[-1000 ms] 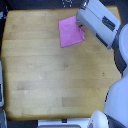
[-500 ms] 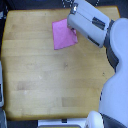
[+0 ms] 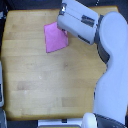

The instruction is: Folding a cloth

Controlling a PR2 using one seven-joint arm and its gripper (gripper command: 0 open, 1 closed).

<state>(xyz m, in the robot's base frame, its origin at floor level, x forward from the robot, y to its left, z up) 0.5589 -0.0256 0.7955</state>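
Exterior view, the only feed I have: cloth [image 3: 55, 37] lies flat on the wooden tabletop [image 3: 45, 80], toward the far edge and slightly toward the exterior view's left of centre. I read it as a pink-magenta, roughly rectangular piece, set a little askew to the table edges. Its upper corner on the exterior view's right runs under the white forearm casing [image 3: 80, 21] of the arm, so that corner is hidden from me.

Gripper [image 3: 64, 32]: only a small dark part shows at the casing's lower end, directly over that hidden corner of the cloth. The cloth spreads from there toward the exterior view's left and toward the camera. I cannot tell whether the fingers are apart or closed, nor whether they touch or pinch the fabric; the casing covers them.
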